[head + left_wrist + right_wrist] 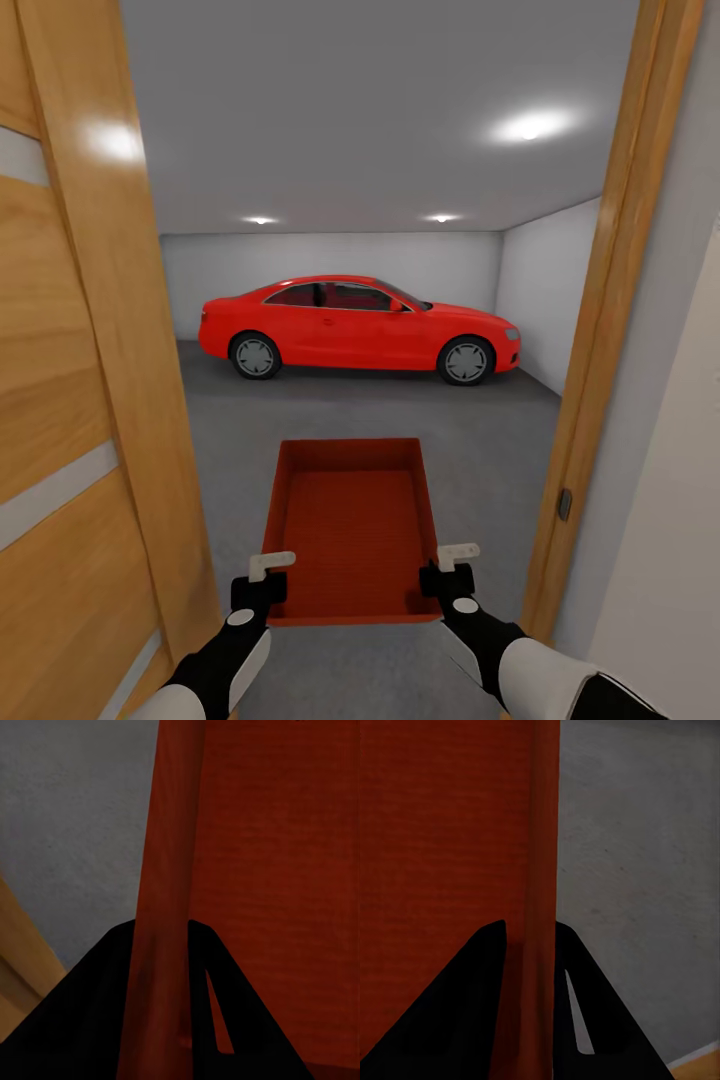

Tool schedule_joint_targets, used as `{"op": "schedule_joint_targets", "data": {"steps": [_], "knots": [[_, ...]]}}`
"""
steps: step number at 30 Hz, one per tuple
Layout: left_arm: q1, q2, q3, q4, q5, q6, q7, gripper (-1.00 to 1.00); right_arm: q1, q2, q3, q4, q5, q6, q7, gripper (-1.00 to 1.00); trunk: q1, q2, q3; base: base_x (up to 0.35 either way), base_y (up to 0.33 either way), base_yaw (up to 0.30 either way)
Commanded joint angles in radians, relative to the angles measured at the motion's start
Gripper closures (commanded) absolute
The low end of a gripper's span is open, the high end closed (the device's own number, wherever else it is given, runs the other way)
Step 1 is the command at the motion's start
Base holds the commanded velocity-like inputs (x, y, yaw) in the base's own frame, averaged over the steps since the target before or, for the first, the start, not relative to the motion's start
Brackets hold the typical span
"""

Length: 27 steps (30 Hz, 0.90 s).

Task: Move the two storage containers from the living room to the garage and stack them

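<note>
An orange-red storage container (352, 525) hangs level in front of me, held between both arms in a doorway. My left gripper (262, 590) is shut on its left wall near the front corner, the wall (161, 907) running between the dark fingers (90, 1005). My right gripper (447, 580) is shut on the right wall (538, 907), its dark fingers (465, 997) straddling it. Beyond the doorway lies the garage with its dark grey floor (380, 410).
An open wooden door (70, 400) stands close on the left and a wooden door frame (600, 330) on the right, leaving a narrow passage. A red car (358, 328) is parked across the far end of the garage, with grey floor between it and me.
</note>
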Motion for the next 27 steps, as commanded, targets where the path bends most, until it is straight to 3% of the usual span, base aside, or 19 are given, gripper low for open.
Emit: {"op": "schedule_joint_targets", "data": {"steps": [1, 2, 3, 15, 27], "knots": [[-0.002, 0.000, -0.003, -0.001, 0.005, -0.003, 0.012, 1.00, -0.001, 0.006, 0.003, -0.002, -0.003, 0.003, 0.002, 1.00, 0.000, -0.001, -0.002, 0.000, -0.007, 0.000], [-0.002, 0.000, -0.005, -0.001, 0.008, -0.003, 0.012, 1.00, -0.001, 0.006, 0.004, -0.002, -0.004, 0.004, 0.002, 1.00, 0.000, -0.001, -0.002, 0.000, -0.004, 0.000], [-0.002, 0.000, 0.017, -0.002, -0.006, -0.003, 0.012, 1.00, -0.001, 0.009, -0.240, -0.002, 0.218, 0.005, 0.016, 1.00, 0.000, -0.001, -0.002, 0.000, -0.003, 0.000], [-0.001, 0.000, 0.018, -0.002, -0.006, -0.005, 0.013, 1.00, -0.001, 0.009, -0.240, -0.002, 0.218, 0.005, 0.016, 1.00, 0.000, -0.001, -0.002, 0.010, 0.000, 0.000], [-0.001, 0.000, 0.018, 0.002, -0.006, -0.006, 0.012, 1.00, -0.001, 0.009, -0.240, -0.002, 0.217, 0.005, 0.016, 1.00, 0.000, -0.001, -0.002, 0.279, 0.000, 0.000]]}}
